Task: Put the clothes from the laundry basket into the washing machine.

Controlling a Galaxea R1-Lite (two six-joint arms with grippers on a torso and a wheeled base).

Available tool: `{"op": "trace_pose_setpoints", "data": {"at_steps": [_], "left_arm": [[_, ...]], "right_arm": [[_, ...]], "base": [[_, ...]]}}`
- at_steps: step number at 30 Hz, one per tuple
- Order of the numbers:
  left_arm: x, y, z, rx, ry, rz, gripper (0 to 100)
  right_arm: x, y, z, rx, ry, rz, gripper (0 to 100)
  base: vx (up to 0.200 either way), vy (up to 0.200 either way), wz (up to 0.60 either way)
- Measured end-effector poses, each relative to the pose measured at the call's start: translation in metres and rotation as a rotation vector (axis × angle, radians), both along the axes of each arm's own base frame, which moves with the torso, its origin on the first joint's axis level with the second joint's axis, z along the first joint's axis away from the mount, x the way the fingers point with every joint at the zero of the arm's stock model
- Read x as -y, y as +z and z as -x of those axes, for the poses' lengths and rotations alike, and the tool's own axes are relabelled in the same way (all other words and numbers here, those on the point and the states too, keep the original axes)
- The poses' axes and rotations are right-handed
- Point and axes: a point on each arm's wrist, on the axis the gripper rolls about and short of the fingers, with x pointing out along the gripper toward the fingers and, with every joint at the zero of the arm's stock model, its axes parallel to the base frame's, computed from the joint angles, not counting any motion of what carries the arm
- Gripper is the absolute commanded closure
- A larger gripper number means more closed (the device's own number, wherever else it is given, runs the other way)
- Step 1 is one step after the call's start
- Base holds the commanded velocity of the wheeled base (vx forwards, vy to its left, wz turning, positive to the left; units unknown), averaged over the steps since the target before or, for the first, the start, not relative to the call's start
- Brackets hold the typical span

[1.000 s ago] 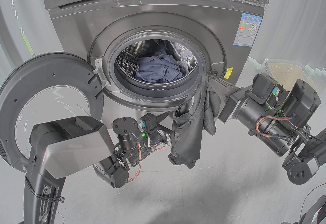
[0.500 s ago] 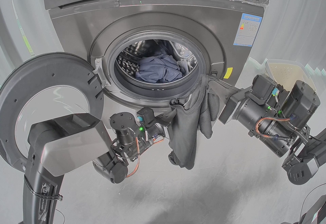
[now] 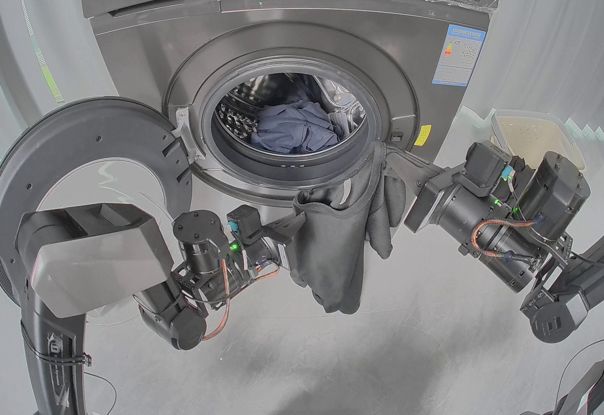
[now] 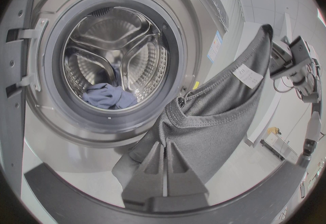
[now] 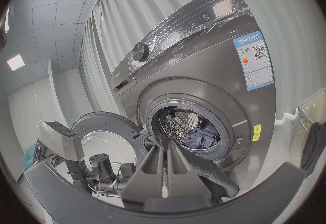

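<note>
- at the mouth of the washing machine (image 3: 283,26), one dark garment (image 3: 340,240) hung stretched between the two arms, just outside the drum opening and mostly below its lower lip.
- the left gripper (image 3: 299,220) was pinched tight on one end of the garment's hemmed edge, low and left of the opening.
- the right gripper (image 3: 385,150) was clamped on the other end, close beside the right side of the door seal.
- the step in hand looked like feeding this garment inside.
- to do it well, both ends needed raising above the seal's lower lip and carrying deep into the drum before either grip let go.
- the long hanging tail seemed likely to snag on the rim or slide out onto the floor otherwise.
- counted: two grippers, both on the same cloth.
- one blue garment (image 3: 292,127) lay in the drum.
- one door (image 3: 94,152) stood swung open on the left.
- one laundry basket (image 3: 535,133) stood right of the machine, with what seemed one more dark piece (image 5: 314,146) draped in it.
</note>
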Motion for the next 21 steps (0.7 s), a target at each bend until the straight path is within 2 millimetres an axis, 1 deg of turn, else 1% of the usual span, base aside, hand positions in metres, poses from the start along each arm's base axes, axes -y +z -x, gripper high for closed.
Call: {"op": "trace_pose_setpoints", "data": {"at_steps": [2,6,14,21], "left_arm": [[-0.001,-0.006,0.005,-0.019,-0.007,-0.022,0],[0.001,-0.014,0.008,-0.036,-0.016,-0.044,0],[0.005,-0.011,-0.008,0.012,-0.046,-0.024,0],[0.009,-0.013,-0.011,0.021,-0.111,-0.023,0]], "right_arm": [[0.000,-0.001,0.000,-0.001,0.000,0.001,100],[0.000,-0.001,-0.001,-0.001,-0.001,0.002,100],[-0.001,-0.001,-0.001,-0.001,0.000,0.002,100],[-0.002,-0.001,-0.001,-0.001,0.003,0.002,100]], "base": [[0.000,0.000,0.00],[0.000,0.000,0.00],[0.000,0.000,0.00],[0.000,0.000,0.00]]}}
